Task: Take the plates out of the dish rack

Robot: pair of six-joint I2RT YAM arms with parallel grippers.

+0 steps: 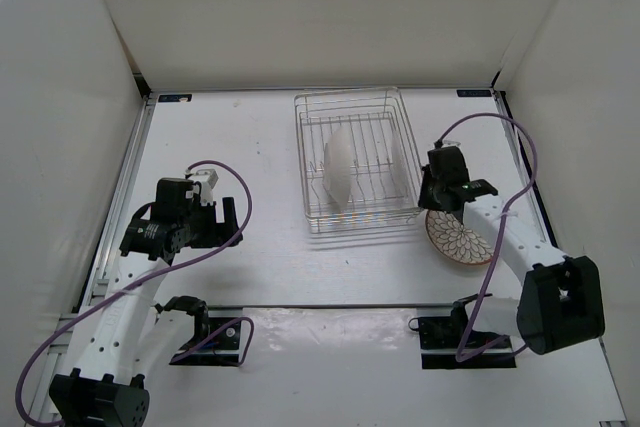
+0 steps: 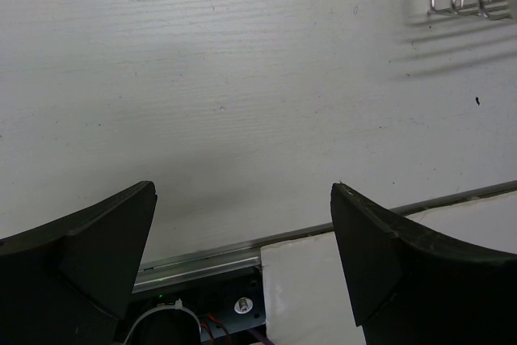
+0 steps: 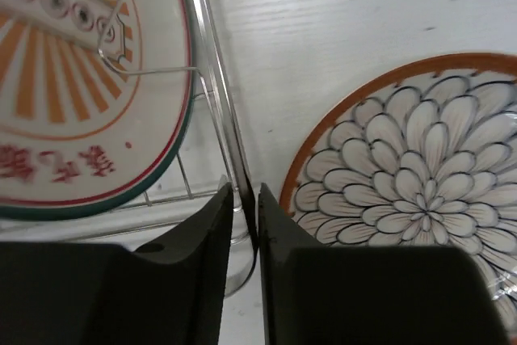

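The wire dish rack (image 1: 385,152) is seen at centre top of the overhead view, two plates stood on edge inside, a petal-patterned plate (image 1: 457,240) laid flat at its lower right. The right gripper (image 3: 245,199) is nearly closed, empty; the left gripper (image 2: 242,199) is spread wide, empty.
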